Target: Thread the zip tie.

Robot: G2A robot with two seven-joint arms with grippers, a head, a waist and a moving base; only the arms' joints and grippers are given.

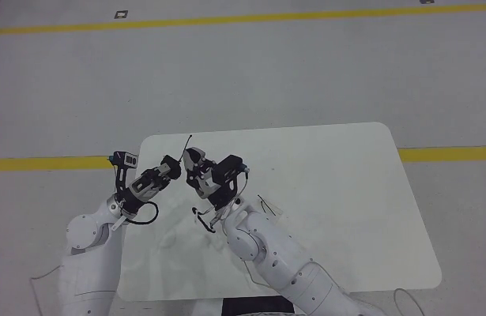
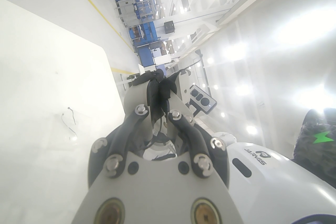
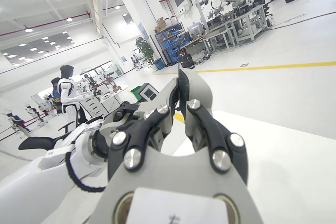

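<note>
Over the table, the zip tie stands clamped between the right jaws.

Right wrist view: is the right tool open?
No, the right tool is clamped on the thin black zip tie, whose end pokes out beyond it.

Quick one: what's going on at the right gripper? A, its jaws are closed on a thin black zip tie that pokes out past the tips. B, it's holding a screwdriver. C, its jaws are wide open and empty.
A: in the right wrist view the jaws of the right gripper pinch the zip tie, whose thin black end sticks out beyond them.
</note>
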